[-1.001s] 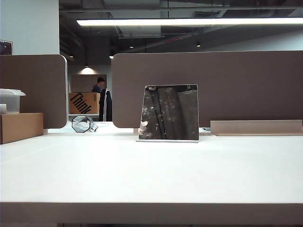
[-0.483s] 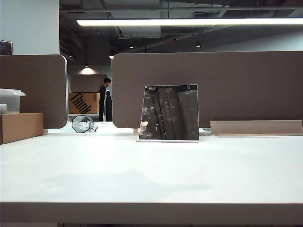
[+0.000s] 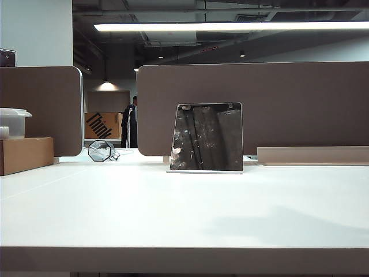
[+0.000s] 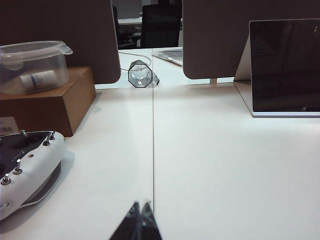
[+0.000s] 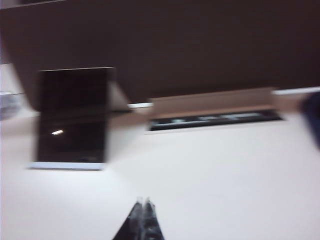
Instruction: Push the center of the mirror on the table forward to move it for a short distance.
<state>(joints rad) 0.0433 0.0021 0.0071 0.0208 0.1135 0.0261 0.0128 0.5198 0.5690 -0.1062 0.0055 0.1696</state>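
The flat frameless dark-faced mirror [image 3: 206, 137] leans on its thin white base on the white desk [image 3: 173, 213]. Left claw [image 4: 141, 206] and right claw [image 5: 142, 201] hover well before the mirror, tips pressed together, touching nothing.

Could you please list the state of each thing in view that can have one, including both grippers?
mirror: upright, leaning back on its white base plate, untouched
left gripper: shut, low over the table, holding nothing
right gripper: shut, short of the mirror, holding nothing
plastic container: lid on, atop the cardboard box

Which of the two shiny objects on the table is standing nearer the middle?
The mirror, a dark rectangle on a white base; the small octagonal glass object sits far left by the cardboard box.
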